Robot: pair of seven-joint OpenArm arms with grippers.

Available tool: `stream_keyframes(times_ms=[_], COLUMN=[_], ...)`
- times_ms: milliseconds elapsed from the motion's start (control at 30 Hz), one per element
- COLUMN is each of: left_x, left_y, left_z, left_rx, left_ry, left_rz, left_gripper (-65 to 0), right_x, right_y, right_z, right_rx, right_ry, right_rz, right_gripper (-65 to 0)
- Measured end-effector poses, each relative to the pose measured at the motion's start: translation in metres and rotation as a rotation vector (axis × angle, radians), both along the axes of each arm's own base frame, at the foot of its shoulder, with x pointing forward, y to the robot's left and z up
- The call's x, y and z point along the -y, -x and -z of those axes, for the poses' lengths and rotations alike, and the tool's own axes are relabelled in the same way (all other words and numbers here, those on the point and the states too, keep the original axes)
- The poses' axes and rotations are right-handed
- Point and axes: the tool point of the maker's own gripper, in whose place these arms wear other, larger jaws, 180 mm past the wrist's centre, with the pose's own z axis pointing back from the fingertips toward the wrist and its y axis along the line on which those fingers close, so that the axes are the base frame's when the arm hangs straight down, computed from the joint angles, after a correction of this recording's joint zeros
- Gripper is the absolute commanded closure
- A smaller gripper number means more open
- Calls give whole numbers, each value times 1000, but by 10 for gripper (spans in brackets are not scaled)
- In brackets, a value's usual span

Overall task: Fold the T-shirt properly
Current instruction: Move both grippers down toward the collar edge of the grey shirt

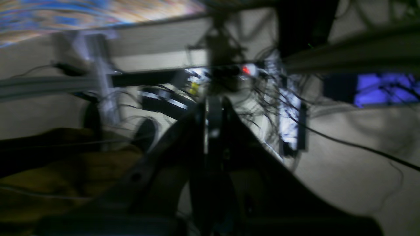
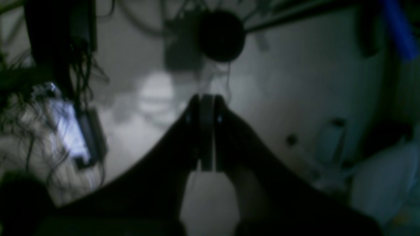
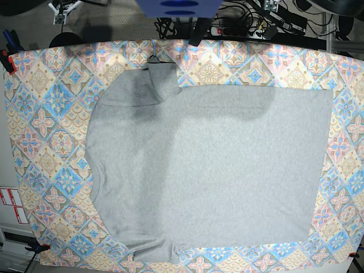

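The T-shirt (image 3: 210, 165) lies spread flat on the table in the base view, plain grey side up, collar end to the left and hem to the right. One sleeve (image 3: 151, 82) points to the far edge, the other (image 3: 149, 247) to the near edge. Neither wrist view shows it. My left gripper (image 1: 214, 102) is shut with nothing between its fingers and faces blurred cables and frame rails. My right gripper (image 2: 206, 97) is also shut and empty, facing a dim pale surface. I cannot make out either gripper in the base view.
The pastel diamond-patterned tablecloth (image 3: 45, 114) covers the table around the shirt. A power strip (image 3: 244, 28) with tangled cables lies behind the far edge. Black clamps (image 3: 5, 58) with red tips hold the cloth's edges near the corners. The left wrist view shows a lit red switch (image 1: 246, 69).
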Motion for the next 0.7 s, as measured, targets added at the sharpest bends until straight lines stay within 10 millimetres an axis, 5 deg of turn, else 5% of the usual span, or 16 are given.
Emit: stream_keyframes(times_ms=[300,700], left_x=[4,-48], left_y=[-35,-89], left_z=[-52,-95], left_rx=[145,316], left_ry=[35,85], left_rz=[-30,-312], left_gripper=[0,0], right_x=[-2,-30], right_y=[-39,-96], right_z=[-49,-87], right_rx=[100,174], right_ry=[38,13], right_rz=[-51,-93], right_gripper=[0,0])
